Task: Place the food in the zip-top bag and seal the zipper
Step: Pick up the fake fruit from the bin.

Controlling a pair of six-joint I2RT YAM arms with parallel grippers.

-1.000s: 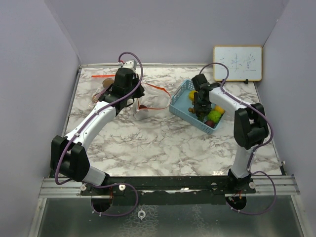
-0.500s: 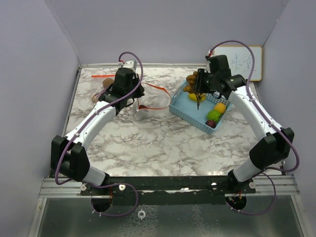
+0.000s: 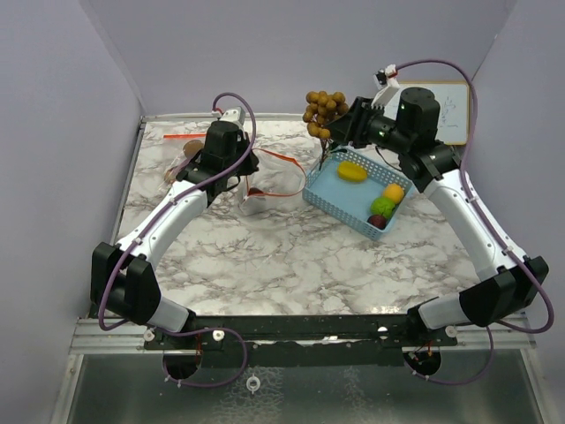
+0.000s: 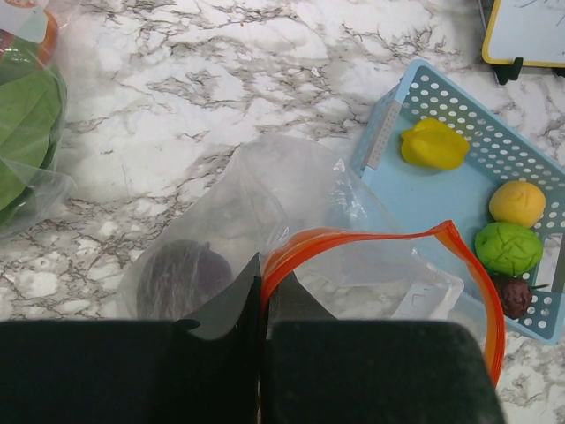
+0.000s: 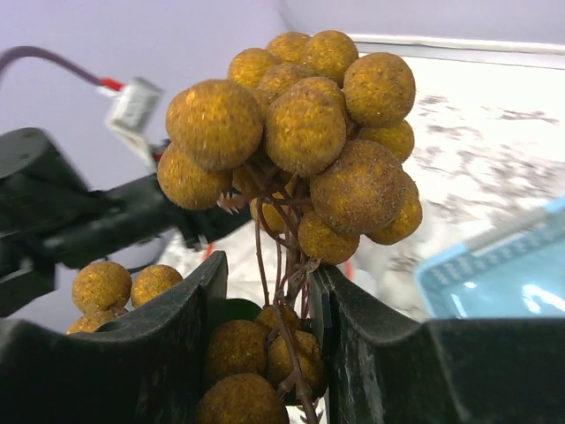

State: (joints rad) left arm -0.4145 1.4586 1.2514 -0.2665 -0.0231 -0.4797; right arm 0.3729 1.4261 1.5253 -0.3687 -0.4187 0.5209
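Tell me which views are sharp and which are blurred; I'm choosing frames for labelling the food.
Right wrist: the brown grape bunch is crisp up close, while the blue basket and marble table behind it are soft. Left wrist: the zip-top bag and yellow fruit are sharp; the dark fingers at the bottom edge are blurred. Top external: even light, faint shadows, everything in focus but small.

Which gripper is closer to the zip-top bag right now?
Left. The left gripper pinches the zip-top bag by its orange rim; the right gripper is off above the blue basket, at its far corner, holding the grape bunch.
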